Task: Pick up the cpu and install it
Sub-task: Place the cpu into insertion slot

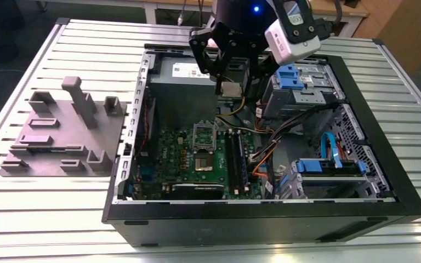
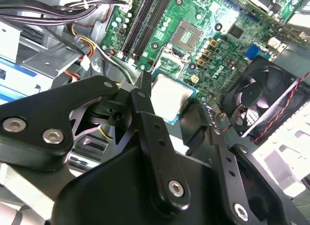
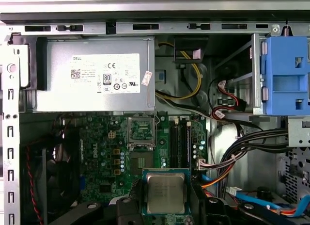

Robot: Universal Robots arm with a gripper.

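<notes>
We see the gripper [image 1: 230, 86] hanging over the open computer case [image 1: 386, 186], with its fingers [image 2: 142, 103] clamped on two opposite edges of the cpu [image 3: 165, 192]. The chip's silvery top shows in both wrist views, and it is held in the air above the motherboard [image 1: 188, 164], clear of its surface. In the exterior view it hangs over the motherboard edge that meets the power supply [image 1: 185, 76], the grey box with the white label. The socket [image 3: 141, 130] sits on the motherboard near that same edge. Its contact field is uncovered in the second wrist view [image 2: 189, 33], and the cpu is apart from it. A black fan [image 2: 266, 96] stands at one side of the motherboard. At the opposite side, bundles of cables [image 3: 242, 147] run past the memory slots toward a blue drive cage [image 3: 286, 74]. The case lies on its side on the slatted metal bench [image 1: 50, 213]. A grey fixture block [image 1: 64, 137] rests on the bench well away from the motherboard, outside the case on the exterior view's left. We cannot tell from any view whether the socket's hinged frame is fully raised.
</notes>
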